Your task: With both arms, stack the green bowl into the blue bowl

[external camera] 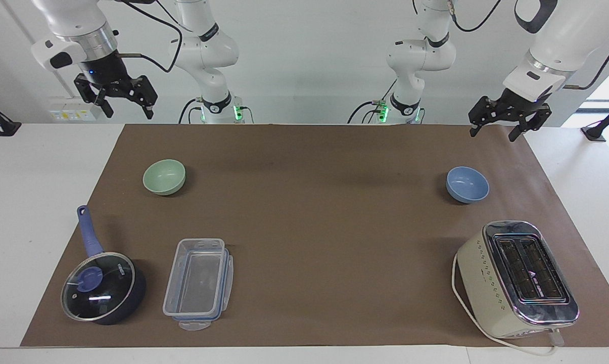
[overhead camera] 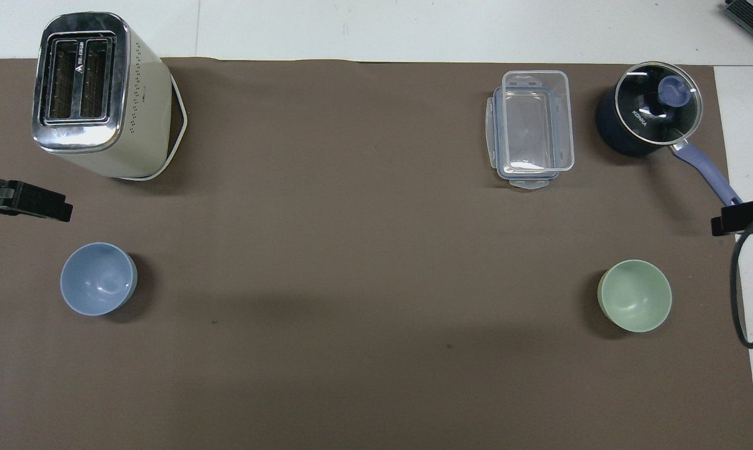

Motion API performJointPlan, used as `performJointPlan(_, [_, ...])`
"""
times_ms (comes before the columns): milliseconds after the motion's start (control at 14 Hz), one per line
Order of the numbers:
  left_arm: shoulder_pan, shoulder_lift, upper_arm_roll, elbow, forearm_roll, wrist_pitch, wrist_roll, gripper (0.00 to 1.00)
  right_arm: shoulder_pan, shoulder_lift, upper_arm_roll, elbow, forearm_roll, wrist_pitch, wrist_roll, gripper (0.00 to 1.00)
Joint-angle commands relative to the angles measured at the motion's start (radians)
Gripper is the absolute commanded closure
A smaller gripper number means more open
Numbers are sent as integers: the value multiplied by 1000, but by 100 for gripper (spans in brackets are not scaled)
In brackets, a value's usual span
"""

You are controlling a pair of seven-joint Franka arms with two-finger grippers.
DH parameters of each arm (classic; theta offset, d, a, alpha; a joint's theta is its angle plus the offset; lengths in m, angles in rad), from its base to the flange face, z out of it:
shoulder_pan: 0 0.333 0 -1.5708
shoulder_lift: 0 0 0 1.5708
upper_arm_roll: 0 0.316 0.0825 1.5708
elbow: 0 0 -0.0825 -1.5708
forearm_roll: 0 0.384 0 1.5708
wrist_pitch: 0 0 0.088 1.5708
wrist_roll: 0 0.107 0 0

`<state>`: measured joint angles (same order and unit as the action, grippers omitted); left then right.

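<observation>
The green bowl (external camera: 164, 176) stands upright and empty on the brown mat toward the right arm's end of the table, and shows in the overhead view (overhead camera: 634, 295). The blue bowl (external camera: 467, 184) stands upright and empty toward the left arm's end, and shows in the overhead view (overhead camera: 98, 279). My right gripper (external camera: 128, 111) is open and empty, raised over the mat's edge at the right arm's end, well clear of the green bowl. My left gripper (external camera: 493, 133) is open and empty, raised over the mat's edge, above and apart from the blue bowl.
A cream toaster (external camera: 517, 279) stands farther from the robots than the blue bowl. A dark blue saucepan with a glass lid (external camera: 102, 285) and a clear plastic container (external camera: 198, 283) stand farther from the robots than the green bowl.
</observation>
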<state>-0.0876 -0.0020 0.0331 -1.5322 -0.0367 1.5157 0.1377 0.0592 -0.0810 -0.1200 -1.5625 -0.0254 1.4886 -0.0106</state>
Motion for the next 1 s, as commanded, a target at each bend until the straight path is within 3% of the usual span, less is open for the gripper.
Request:
performJointPlan(0, [-6,0,-2,12,11,-12,-6,0,4,-19,2,-27,-21,30,-15,0])
performJointPlan(931, [-6,0,-2,12,9,-14,-10,0,4,-22,2,-36,-19,25,-17,0])
